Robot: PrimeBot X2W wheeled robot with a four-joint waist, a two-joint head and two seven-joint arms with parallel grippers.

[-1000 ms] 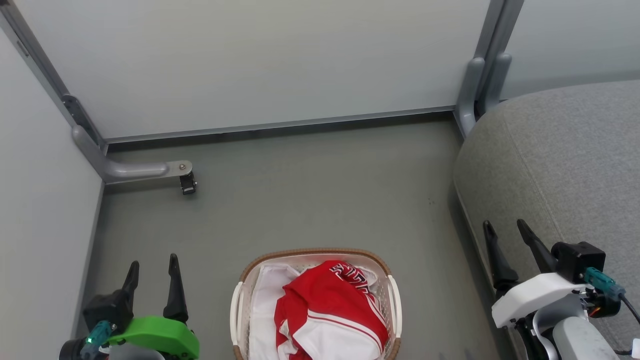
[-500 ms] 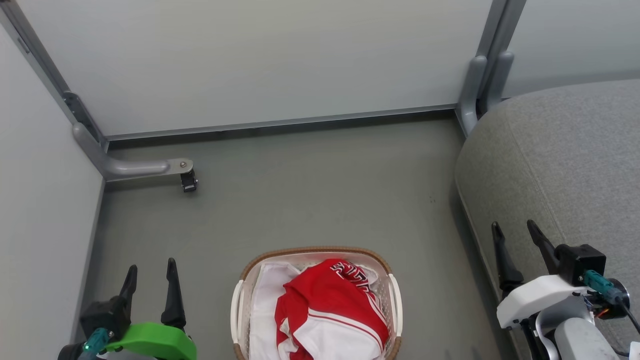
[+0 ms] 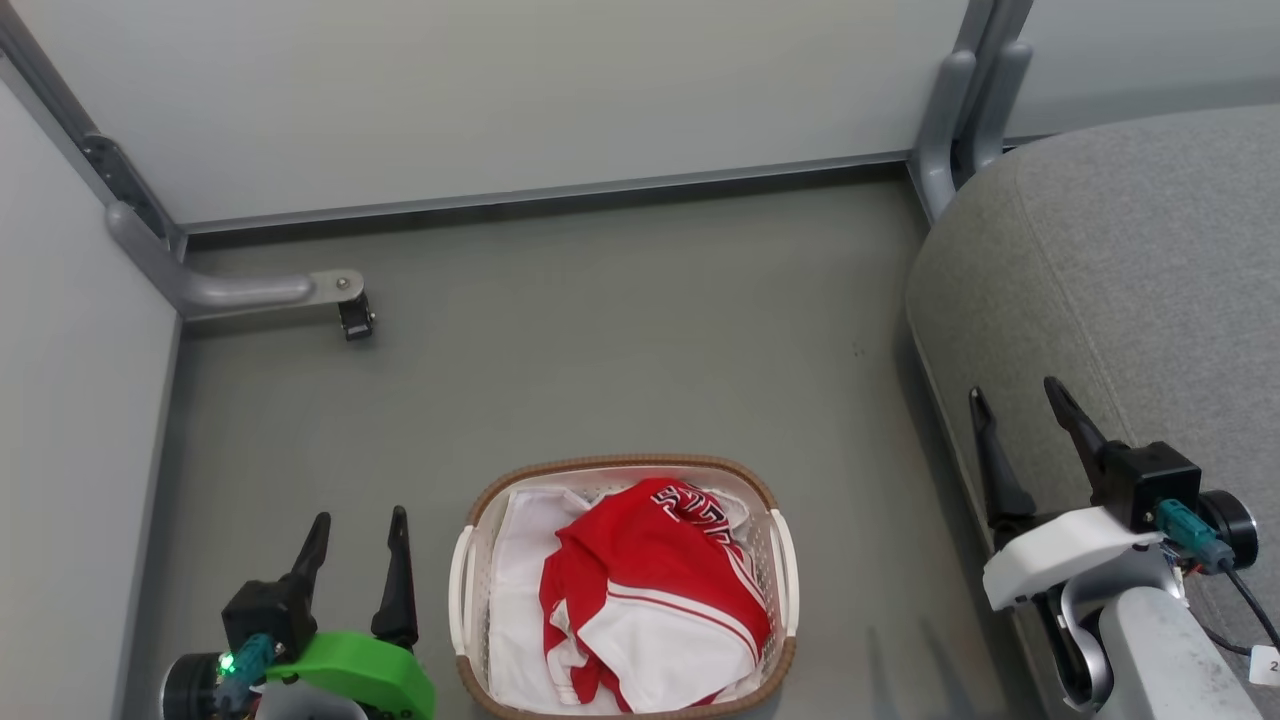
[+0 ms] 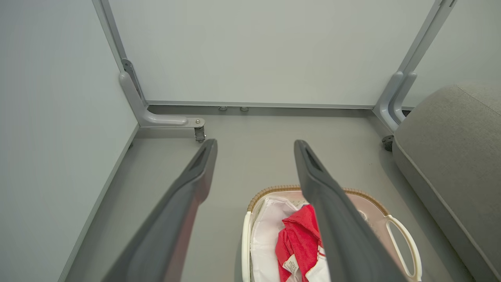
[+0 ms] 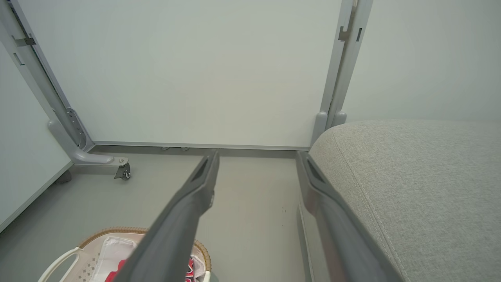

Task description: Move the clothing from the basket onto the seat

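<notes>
The clothing [image 3: 640, 590] is heaped in the basket [image 3: 620, 463], so where one garment ends and the other begins cannot be told. Its black lettering [image 3: 700, 505] folds under and is unreadable. The white liner [image 3: 520, 600] is mostly covered beneath the heap. In the left wrist view a finger of the left tool [image 4: 256, 141] crosses the basket's middle, and the bottom edge cuts its near end. The sewn label [image 4: 291, 265] there is too small to read. The seat [image 3: 1120, 280], right of the basket, runs off the picture's edge.

The camera tipped down and the left pincer [image 3: 359, 513] edged nearer the basket [image 3: 620, 462].
</notes>
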